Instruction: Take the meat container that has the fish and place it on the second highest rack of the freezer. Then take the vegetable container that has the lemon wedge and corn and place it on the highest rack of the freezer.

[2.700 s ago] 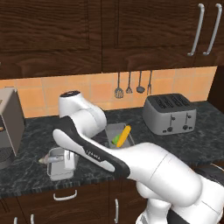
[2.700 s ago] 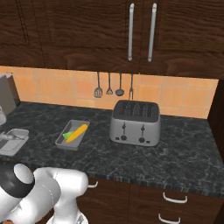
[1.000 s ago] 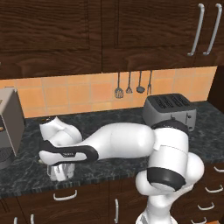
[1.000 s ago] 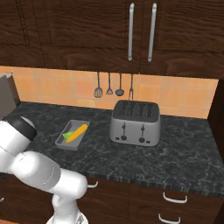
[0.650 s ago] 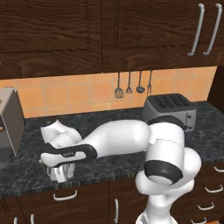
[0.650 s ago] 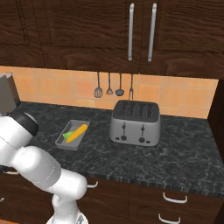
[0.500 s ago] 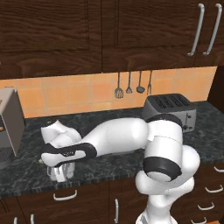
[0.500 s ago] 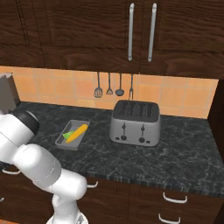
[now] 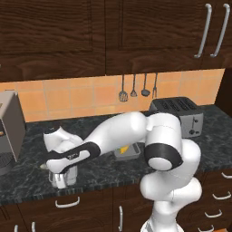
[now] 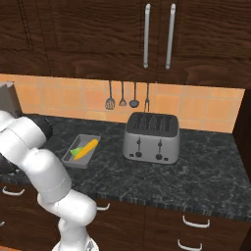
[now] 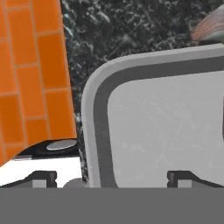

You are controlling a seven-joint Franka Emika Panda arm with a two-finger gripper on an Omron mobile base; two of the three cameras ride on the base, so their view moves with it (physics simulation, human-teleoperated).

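Note:
The meat container (image 11: 94,109), a grey metal pan, lies close under my hand, with the fish (image 11: 210,26) across its far rim. My gripper (image 11: 113,177) is open: one fingertip (image 11: 43,177) stands outside the pan's wall and the other inside it. In the left base view the gripper (image 9: 61,176) hangs low over the meat container (image 9: 69,180) at the counter's front left. The vegetable container (image 10: 81,151) holds the corn (image 10: 87,148) and the green lemon wedge (image 10: 76,152). The freezer and its racks are out of view.
A silver toaster (image 10: 151,138) stands on the dark stone counter (image 10: 196,166) to the right of the vegetable container. A grey appliance (image 9: 9,131) sits at the counter's left end. Utensils (image 9: 133,88) hang on the orange tiled wall. Dark cabinets hang above.
The arm has shifted its elbow up and to the right, keeping the hand low over the meat container. In the last second it barely moved. The jaws stayed open.

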